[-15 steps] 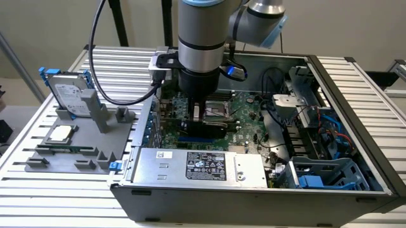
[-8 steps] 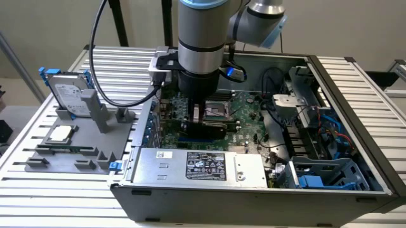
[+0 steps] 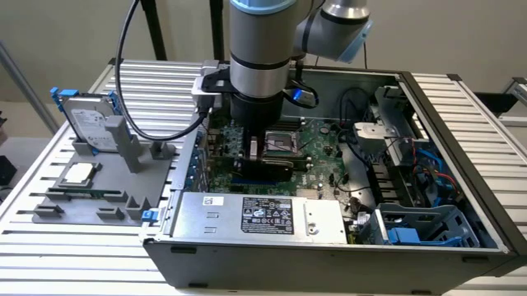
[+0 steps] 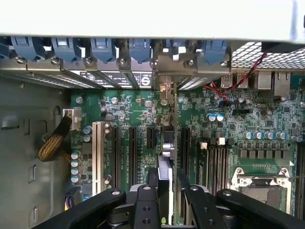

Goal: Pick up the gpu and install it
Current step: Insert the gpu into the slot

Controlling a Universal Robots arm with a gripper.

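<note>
One gripper (image 4: 167, 191) hangs on the single arm inside the open computer case (image 3: 428, 92), and its two black fingers (image 4: 145, 200) are clenched on the one gpu (image 4: 167, 143), pressing on its two faces. The card stands on edge between them, seen edge-on from the wrist: a thin board with a dark cooler on one side, its silver end bracket (image 4: 165, 88) reaching up to the row of slot covers at the case wall. It sits low over the green motherboard (image 4: 138, 109), in line with the expansion slots; whether it is fully seated cannot be told. In the exterior view the gripper (image 3: 265, 161) and card are low over the board, just beside the one CPU socket (image 3: 284, 143). Along the case's near edge lies one power supply (image 3: 259, 216). Outside the case, toward the exterior view's left, a grey holder (image 3: 91, 197) carries one hard drive (image 3: 89, 126), upright, and one small square chip (image 3: 80, 174), lying flat.
</note>
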